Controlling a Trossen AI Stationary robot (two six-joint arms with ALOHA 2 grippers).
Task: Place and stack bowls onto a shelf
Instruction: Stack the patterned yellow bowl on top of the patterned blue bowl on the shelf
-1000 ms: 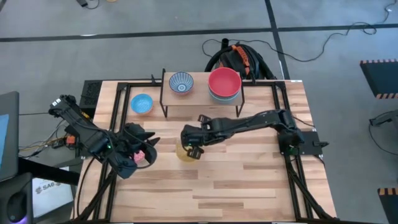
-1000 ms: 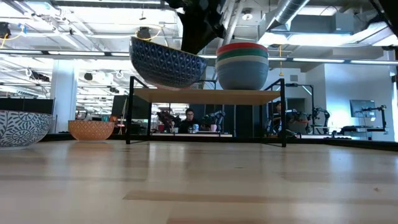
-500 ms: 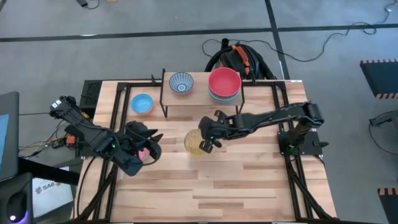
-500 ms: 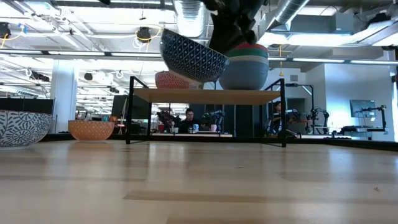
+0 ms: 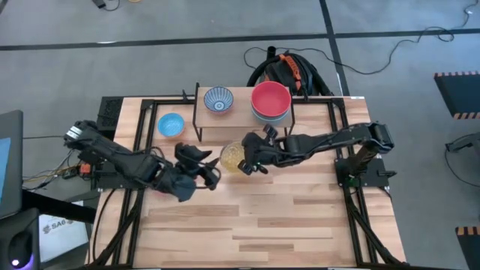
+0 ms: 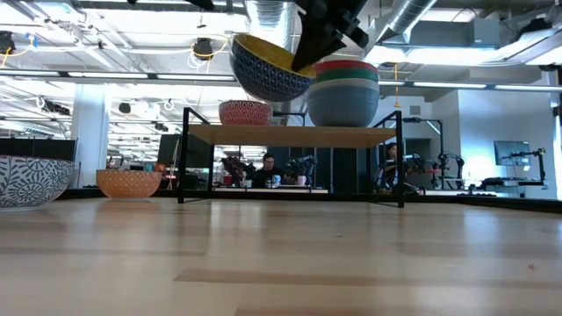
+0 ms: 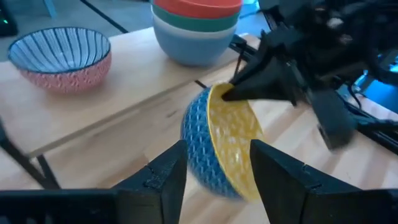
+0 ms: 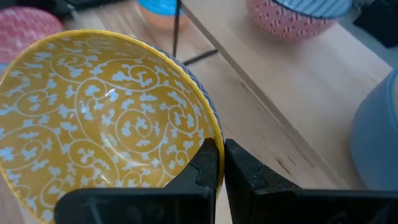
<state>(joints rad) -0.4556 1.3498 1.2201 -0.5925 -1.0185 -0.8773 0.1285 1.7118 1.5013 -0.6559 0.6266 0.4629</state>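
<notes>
Bowls are partly shelved; the right gripper pinches the yellow bowl's rim, tilted in the air just off the shelf's front edge. It could slip, or clip the left gripper, partly open close by.

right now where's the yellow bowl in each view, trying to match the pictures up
High view: yellow bowl at centre, just in front of the shelf, held by the right gripper.
Low view: raised, upper middle, left of the stacked bowls.
Left wrist view: centre, tilted on edge, rim pinched.
Right wrist view: fills the near left.
Shared landmark: the shelf with the red-topped stack.
</notes>
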